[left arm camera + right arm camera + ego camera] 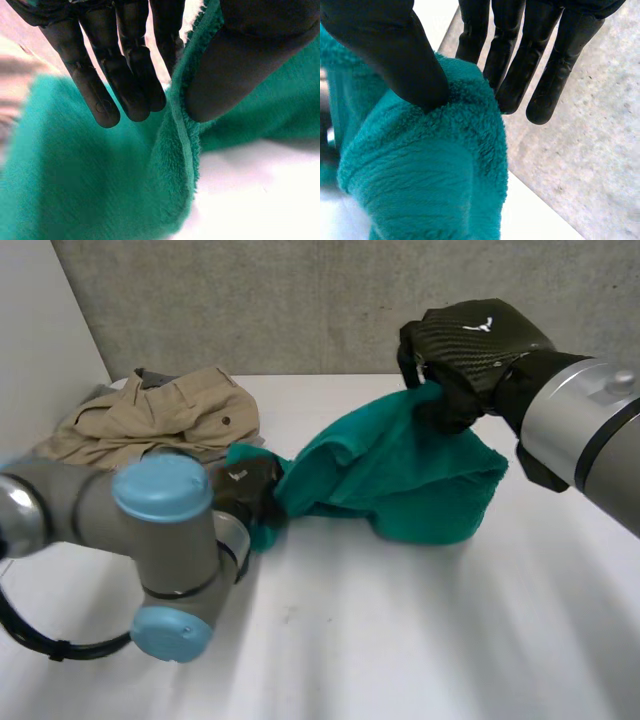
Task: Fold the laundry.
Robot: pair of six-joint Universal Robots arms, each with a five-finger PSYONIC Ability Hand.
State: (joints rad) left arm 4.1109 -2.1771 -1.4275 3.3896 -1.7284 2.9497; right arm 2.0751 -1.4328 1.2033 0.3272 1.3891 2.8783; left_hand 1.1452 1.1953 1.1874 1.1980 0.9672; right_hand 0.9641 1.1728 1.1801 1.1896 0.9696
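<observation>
A teal towel hangs stretched between my two hands above the white table. My right hand holds one end up at the back right; in the right wrist view its thumb presses the towel against the fingers. My left hand is at the towel's low left end, close to the table. In the left wrist view the towel's hem runs between the thumb and the straight fingers, pinched there.
A crumpled beige garment lies at the back left of the table, just behind my left hand. My left arm's wrist stands over the front left. A grey wall closes the far side.
</observation>
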